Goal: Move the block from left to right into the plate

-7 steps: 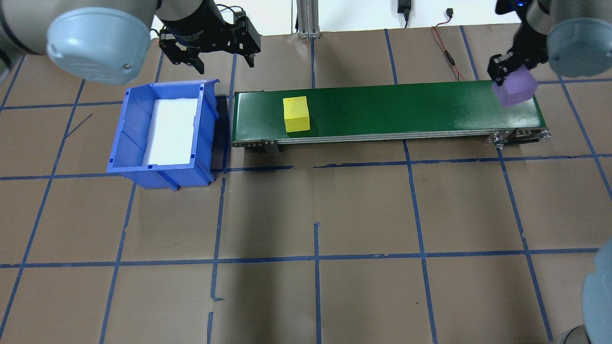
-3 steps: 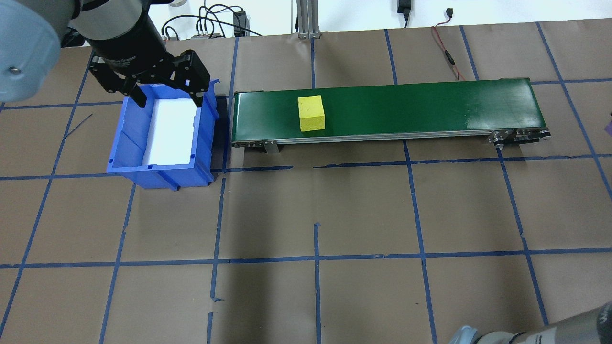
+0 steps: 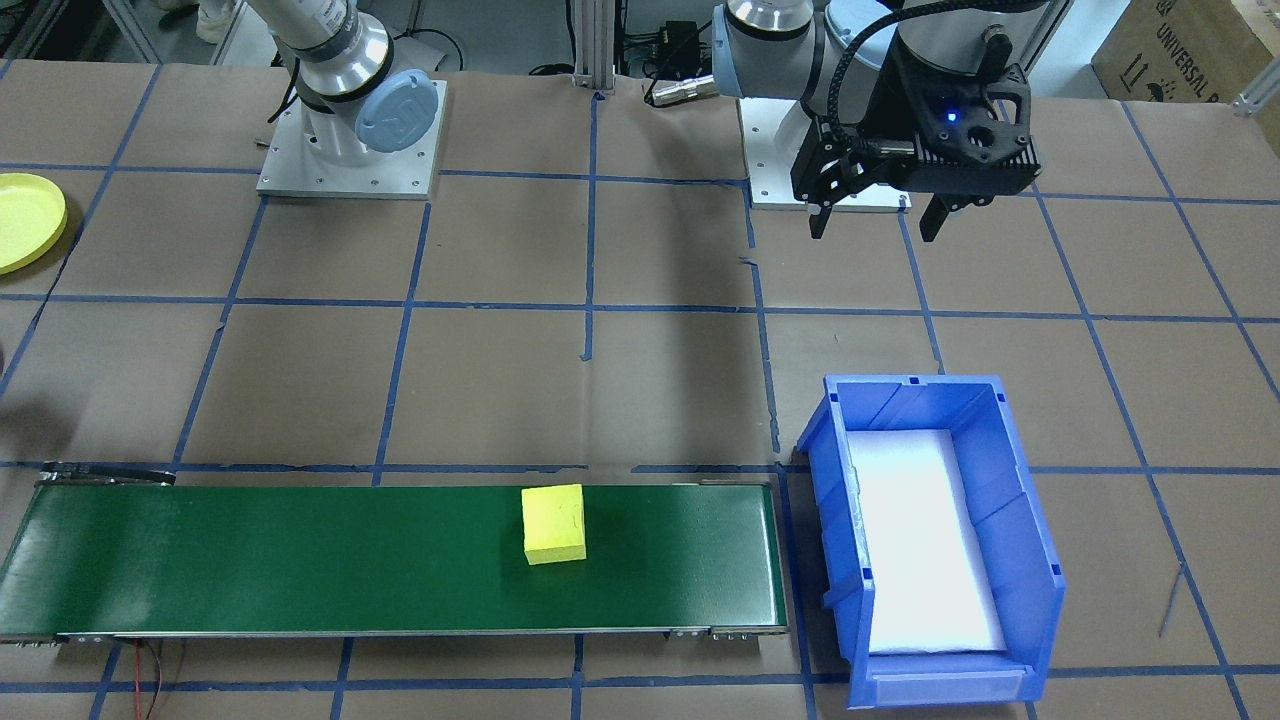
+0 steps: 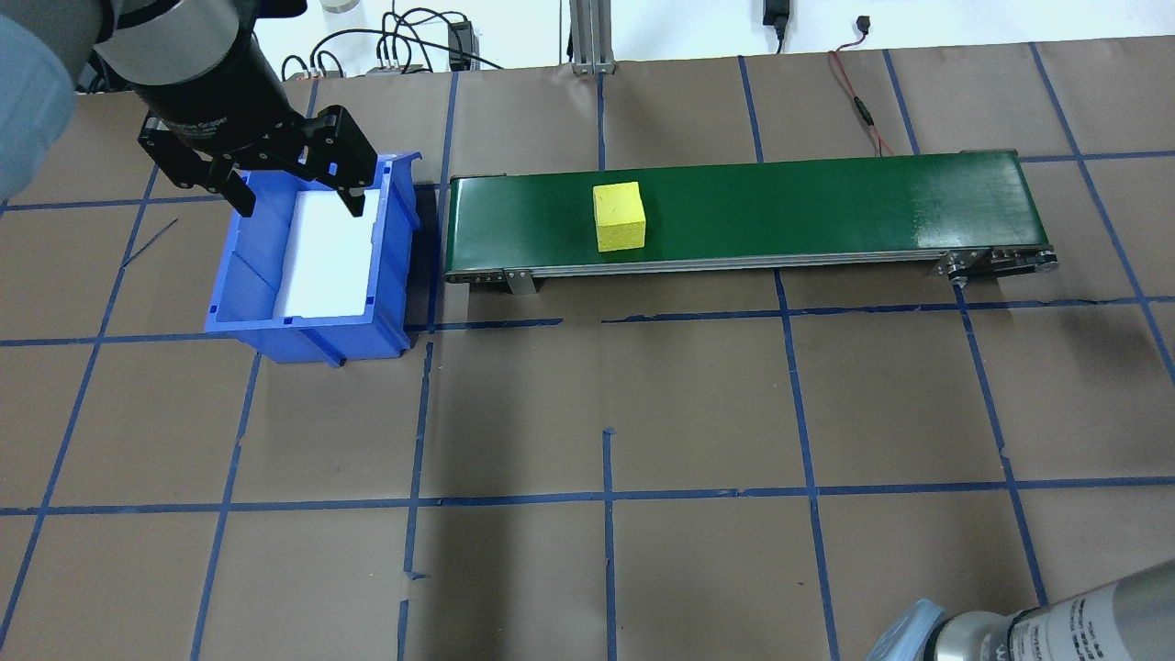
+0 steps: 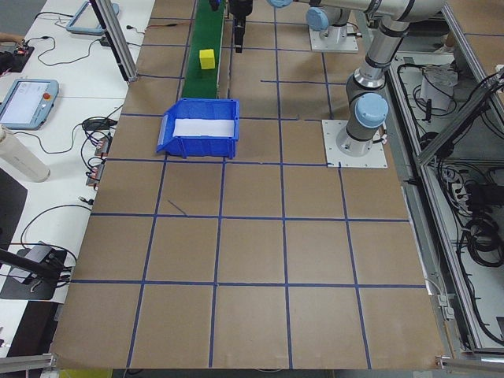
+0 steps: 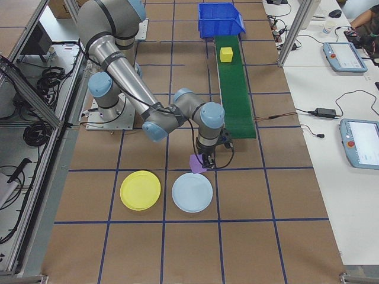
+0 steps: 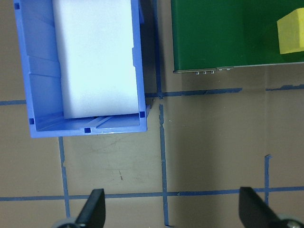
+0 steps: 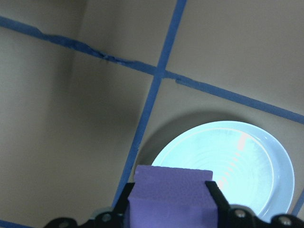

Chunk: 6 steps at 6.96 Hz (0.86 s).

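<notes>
Right tool [image 8: 173,209] clamped on purple block [image 8: 171,192], above pale blue plate [image 8: 228,166] rim | left tool [image 4: 296,188] spread wide, empty, over bare table beside blue bin [image 4: 248,275] | yellow block [image 4: 619,217] on green conveyor [image 4: 826,202] | yellow plate [image 6: 140,190] beside pale blue plate on bench

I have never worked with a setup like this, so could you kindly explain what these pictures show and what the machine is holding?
These are two robot arms at a paper-covered table, seen from cameras overhead, in front, at both table ends and on each wrist. On the table lie a green conveyor belt carrying a yellow block, a blue bin at the belt's end, a yellow plate and a pale blue plate. The left gripper hangs open and empty above bare table beside the bin. The right gripper is shut on a purple block, which it holds just above the table beside the pale blue plate.
</notes>
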### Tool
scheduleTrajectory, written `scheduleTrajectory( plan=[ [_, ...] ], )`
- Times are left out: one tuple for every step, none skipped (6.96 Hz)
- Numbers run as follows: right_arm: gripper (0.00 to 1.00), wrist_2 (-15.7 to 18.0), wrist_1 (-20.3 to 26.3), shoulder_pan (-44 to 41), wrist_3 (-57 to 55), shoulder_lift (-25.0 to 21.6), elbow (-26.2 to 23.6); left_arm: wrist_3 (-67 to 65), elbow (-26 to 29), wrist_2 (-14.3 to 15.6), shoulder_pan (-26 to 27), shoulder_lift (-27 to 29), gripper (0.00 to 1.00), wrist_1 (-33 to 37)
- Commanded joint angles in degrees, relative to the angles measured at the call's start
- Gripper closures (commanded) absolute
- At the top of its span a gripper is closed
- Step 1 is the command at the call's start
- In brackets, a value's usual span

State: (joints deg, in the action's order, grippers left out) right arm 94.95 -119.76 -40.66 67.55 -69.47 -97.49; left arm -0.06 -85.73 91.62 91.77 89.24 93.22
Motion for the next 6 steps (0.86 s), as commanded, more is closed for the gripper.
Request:
scheduleTrajectory(
  plan=[
    [0.48,-0.1,-2.6,5.3,4.3,2.5,-0.1,0.1,-0.3,-0.2,0.0,-0.1,0.00,0.2],
    [0.44,-0.5,-3.6,7.4,7.6,3.1,-0.1,0.2,-0.7,-0.2,0.3,-0.1,0.00,-0.1],
    [0.39,-0.9,-3.7,8.2,8.1,4.1,0.3,0.2,-0.8,-0.4,0.3,0.0,0.00,-0.2],
    [0.30,-2.9,-4.1,8.7,8.6,4.7,0.0,0.4,-0.9,-0.2,0.3,0.0,0.00,-0.2],
    [0.19,-4.4,-5.7,8.7,9.6,5.7,0.2,0.3,-0.9,-0.2,0.3,0.0,0.00,-0.2],
    [0.00,-5.6,-6.4,8.7,9.7,6.4,0.3,0.3,-0.9,-0.2,0.3,0.0,0.00,-0.2]
  ],
)
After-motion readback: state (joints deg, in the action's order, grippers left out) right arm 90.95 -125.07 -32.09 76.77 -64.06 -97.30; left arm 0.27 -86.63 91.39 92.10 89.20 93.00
